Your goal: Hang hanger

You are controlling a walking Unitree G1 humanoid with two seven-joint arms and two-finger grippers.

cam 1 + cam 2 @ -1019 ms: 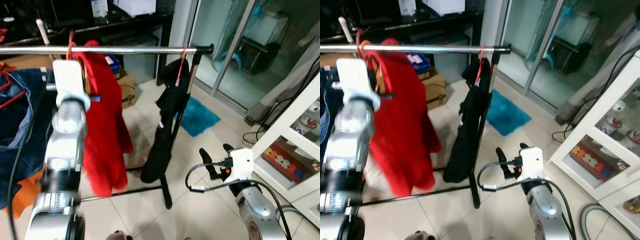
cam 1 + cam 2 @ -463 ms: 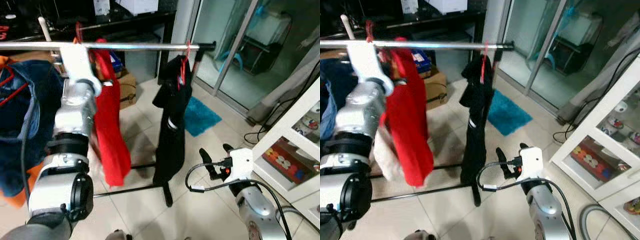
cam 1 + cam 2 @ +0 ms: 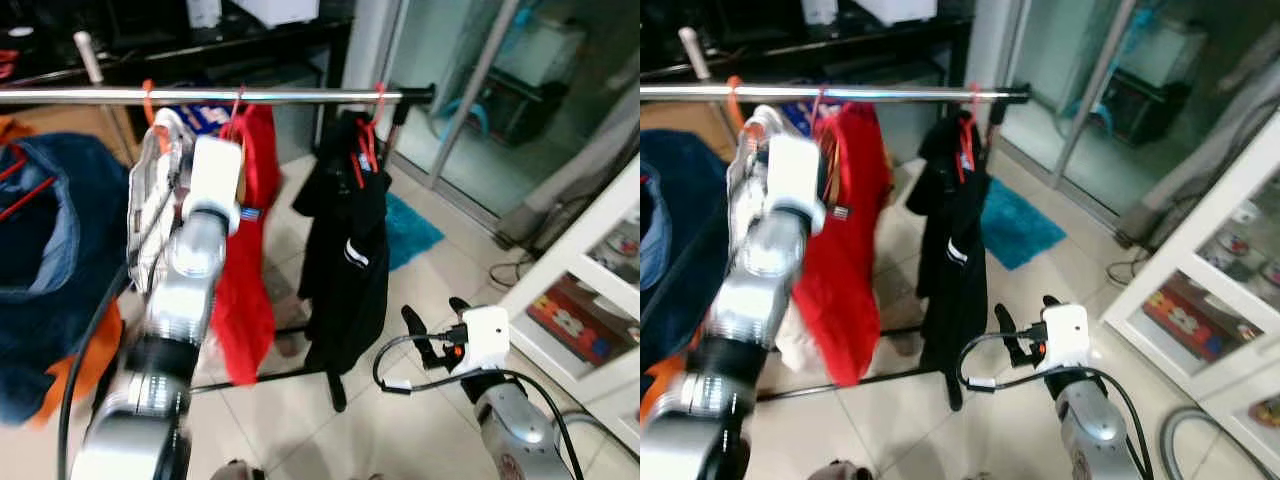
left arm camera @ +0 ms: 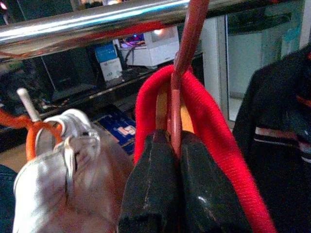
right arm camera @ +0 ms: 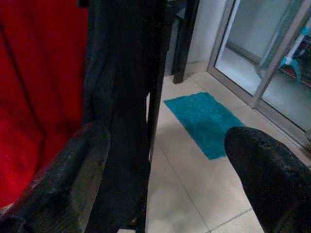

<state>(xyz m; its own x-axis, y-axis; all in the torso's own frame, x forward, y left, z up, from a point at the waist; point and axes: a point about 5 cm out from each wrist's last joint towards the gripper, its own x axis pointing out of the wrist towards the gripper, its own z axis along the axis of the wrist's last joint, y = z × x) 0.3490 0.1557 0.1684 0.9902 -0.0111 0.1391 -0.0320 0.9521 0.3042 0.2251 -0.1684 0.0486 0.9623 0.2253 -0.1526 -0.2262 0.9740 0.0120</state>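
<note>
Red hanger [image 4: 181, 73] in left tool [image 4: 171, 145]

Red garment [image 3: 245, 290] on a red hanger [image 4: 187, 43] — black garment [image 3: 345, 280], teal rug [image 3: 412, 228], chrome rail [image 3: 250, 96]

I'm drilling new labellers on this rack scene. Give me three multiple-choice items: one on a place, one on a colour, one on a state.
1. Where is the red hanger's hook?
A. over the rail
B. on the floor
C. on the white shelf

2. What colour is the rug?
A. yellow
B. teal
C. white

3. How is the left gripper?
A. wide open
B. shut on the hanger
C. hanging idle

Answers:
1 A: the hook curves up to the rail.
2 B: a teal mat lies past the black garment.
3 B: both fingers pinch the hanger's neck.
</note>
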